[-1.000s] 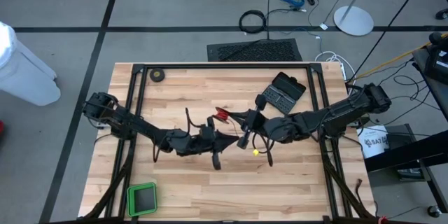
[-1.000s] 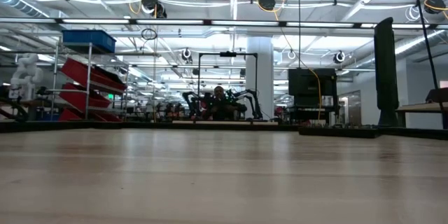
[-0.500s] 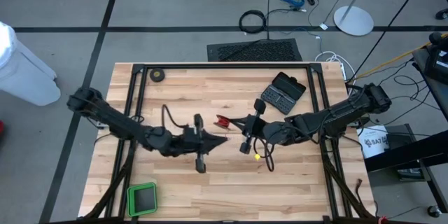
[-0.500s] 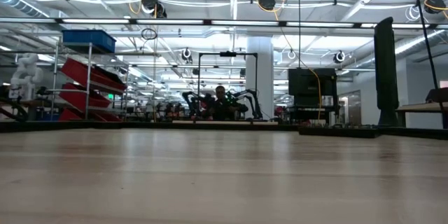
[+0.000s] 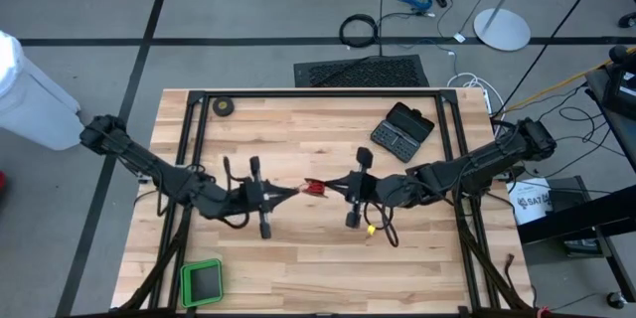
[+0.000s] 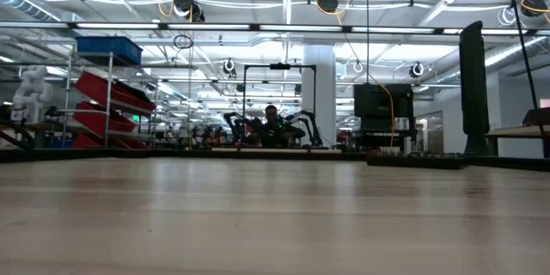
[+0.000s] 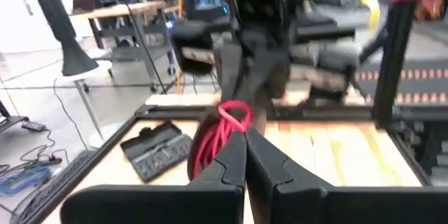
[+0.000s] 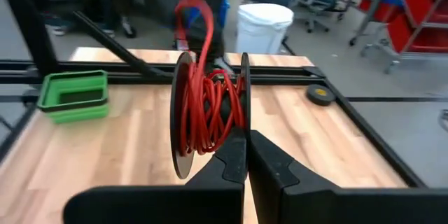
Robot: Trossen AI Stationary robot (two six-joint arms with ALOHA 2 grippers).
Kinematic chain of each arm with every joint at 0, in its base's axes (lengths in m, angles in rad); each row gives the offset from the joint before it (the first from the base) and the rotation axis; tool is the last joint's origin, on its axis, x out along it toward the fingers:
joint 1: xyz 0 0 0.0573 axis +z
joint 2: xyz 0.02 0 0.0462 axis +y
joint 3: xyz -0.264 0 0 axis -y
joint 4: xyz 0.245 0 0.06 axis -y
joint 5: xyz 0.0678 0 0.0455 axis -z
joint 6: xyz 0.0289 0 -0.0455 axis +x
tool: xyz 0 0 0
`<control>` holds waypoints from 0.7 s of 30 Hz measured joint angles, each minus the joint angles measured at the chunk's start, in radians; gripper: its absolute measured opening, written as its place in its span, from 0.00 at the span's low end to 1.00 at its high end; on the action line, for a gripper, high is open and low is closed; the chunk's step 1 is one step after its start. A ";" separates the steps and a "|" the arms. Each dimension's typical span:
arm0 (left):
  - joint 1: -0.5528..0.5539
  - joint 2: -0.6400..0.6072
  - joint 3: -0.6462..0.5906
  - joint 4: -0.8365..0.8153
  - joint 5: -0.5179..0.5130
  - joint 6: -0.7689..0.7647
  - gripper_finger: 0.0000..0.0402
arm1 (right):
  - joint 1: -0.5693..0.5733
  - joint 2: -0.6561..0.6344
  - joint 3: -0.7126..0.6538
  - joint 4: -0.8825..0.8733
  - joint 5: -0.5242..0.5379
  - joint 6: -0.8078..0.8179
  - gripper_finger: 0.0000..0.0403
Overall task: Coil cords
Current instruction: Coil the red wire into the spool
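Note:
The cords are one thin red wire point(image 8: 203, 105) wound on a small black reel point(image 8: 183, 112) with two flat discs. My right gripper point(image 8: 245, 140) is shut on the reel above the middle of the table point(image 5: 298, 248). A loose loop of the wire point(image 7: 234, 114) runs from the reel to my left gripper point(image 7: 245, 143), which is shut on it. In the high view the left gripper point(image 5: 296, 192) and the right gripper point(image 5: 336, 187) face each other, with the red wire point(image 5: 316, 188) between them. My left gripper pinches the wire's loose loop point(image 7: 236, 120) between its two fingertips, coming level from the table's left side. The loop stands just past the tips, and a red strand point(image 7: 201, 150) hangs slack below, clear of the table. My right gripper pinches the rim of one of the reel's discs point(image 8: 245, 122) between its two fingers, coming nearly level from the table's right side. The reel is lifted clear of the table, its discs upright and edge-on to the wrist camera.
A black tape roll point(image 5: 225, 106) lies at the far left corner and a dark tool case point(image 5: 402, 129) at the far right. A green tray point(image 5: 202, 281) sits near the front left corner. A small yellow piece point(image 5: 370, 227) shows under the right arm.
My left gripper has drawn back toward the table's left edge and risen, rolling as it went, still shut. The gap between the two grippers has grown, and the red wire now spans it. The right gripper has tilted slightly and moved a little toward the front of the table.

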 joint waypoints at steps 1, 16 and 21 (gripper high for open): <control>-0.006 0.000 0.000 -0.025 0.005 0.000 0.01 | 0.000 -0.001 0.000 0.002 -0.015 0.005 0.00; -0.070 0.006 0.000 -0.209 0.122 -0.007 0.01 | -0.001 -0.014 0.000 0.034 -0.249 0.069 0.00; -0.082 0.006 0.000 -0.214 0.121 -0.052 0.04 | -0.001 -0.029 0.000 0.035 -0.250 0.075 0.00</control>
